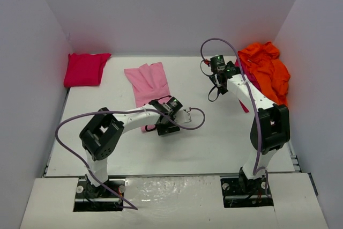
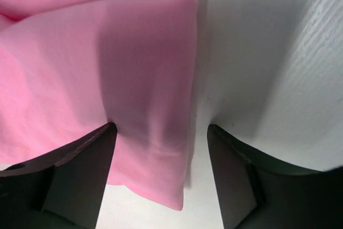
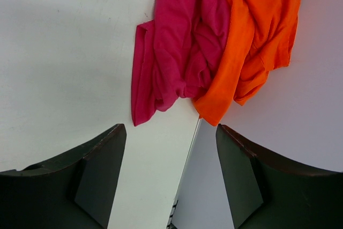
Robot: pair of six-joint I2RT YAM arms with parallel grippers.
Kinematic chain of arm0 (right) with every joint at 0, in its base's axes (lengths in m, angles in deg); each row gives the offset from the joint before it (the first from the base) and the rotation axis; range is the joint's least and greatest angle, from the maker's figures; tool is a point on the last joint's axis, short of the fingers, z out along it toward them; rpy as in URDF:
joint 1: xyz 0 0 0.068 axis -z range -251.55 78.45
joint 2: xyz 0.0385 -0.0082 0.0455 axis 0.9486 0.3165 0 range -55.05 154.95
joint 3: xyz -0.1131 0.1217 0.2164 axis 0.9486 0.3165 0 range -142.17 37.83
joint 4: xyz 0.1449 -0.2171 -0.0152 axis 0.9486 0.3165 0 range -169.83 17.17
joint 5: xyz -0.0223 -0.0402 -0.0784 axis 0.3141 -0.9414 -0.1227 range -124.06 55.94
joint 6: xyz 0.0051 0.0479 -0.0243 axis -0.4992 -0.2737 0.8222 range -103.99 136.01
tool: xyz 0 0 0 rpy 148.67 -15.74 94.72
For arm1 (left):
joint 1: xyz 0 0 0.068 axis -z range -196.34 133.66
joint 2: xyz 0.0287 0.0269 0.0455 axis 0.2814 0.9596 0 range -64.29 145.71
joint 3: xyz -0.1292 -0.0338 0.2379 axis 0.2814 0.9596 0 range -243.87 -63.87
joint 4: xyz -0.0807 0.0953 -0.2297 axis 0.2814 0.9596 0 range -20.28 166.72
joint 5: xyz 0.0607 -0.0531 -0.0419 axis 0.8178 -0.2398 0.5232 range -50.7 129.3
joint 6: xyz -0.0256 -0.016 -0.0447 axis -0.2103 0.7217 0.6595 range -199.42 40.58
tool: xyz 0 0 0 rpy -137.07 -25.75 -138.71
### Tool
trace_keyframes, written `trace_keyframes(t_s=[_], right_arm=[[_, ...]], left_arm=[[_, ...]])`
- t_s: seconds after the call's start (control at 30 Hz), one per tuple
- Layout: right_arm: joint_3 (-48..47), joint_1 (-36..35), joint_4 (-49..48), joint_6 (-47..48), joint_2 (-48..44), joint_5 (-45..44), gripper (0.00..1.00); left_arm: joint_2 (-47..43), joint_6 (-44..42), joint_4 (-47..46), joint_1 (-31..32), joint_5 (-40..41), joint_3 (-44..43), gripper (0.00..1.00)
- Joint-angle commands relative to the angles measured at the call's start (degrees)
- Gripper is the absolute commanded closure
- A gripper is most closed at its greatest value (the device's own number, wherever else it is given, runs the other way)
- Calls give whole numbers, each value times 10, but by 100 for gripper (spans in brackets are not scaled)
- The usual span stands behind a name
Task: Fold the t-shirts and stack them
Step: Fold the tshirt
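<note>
While the released left hand (image 2: 161, 128) straddles the pink t-shirt (image 2: 80, 68) corner, its length runs away | right hand (image 3: 170, 128): released, farther off

Pink t-shirt (image 1: 147, 81), flat, partly folded

Both arms share one build: slim white links joined by blocky black joint housings. The left arm (image 1: 131, 117) has its biggest black housing (image 1: 101, 135) at 8 o'clock of its white link. The right arm (image 1: 247, 96) has the same kind of block (image 1: 270, 127) at 5 o'clock. A lilac-grey left cable (image 1: 67, 143) loops wide toward 7 o'clock. The right cable (image 1: 222, 40) arches at 12 o'clock of the wrist, where a small green light (image 1: 218, 58) shows. Each base (image 1: 99, 189) is a black plate with silver bolts. The left gripper (image 2: 161, 127) and right gripper (image 3: 170, 127) have matte black, wedge-shaped fingers (image 3: 86, 175).
</note>
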Motion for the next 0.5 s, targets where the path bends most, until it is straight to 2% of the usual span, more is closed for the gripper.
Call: trace_keyframes(t_s=[0.0,0.07,0.13,0.27,0.47], right_arm=[[0,3,-23,0,-35,-9,35],[0,3,-24,0,-37,-8,35],[3,4,-26,-1,-38,-4,35],[10,3,-29,-1,-41,-5,35],[15,4,-33,5,-52,-11,35]], left_arm=[[38,2,-13,1,25,-14,59],[49,3,-14,1,32,-16,87],[59,-1,-10,1,38,-17,99],[61,-14,14,1,22,-17,100],[21,-44,167,9,-97,-40,100]])
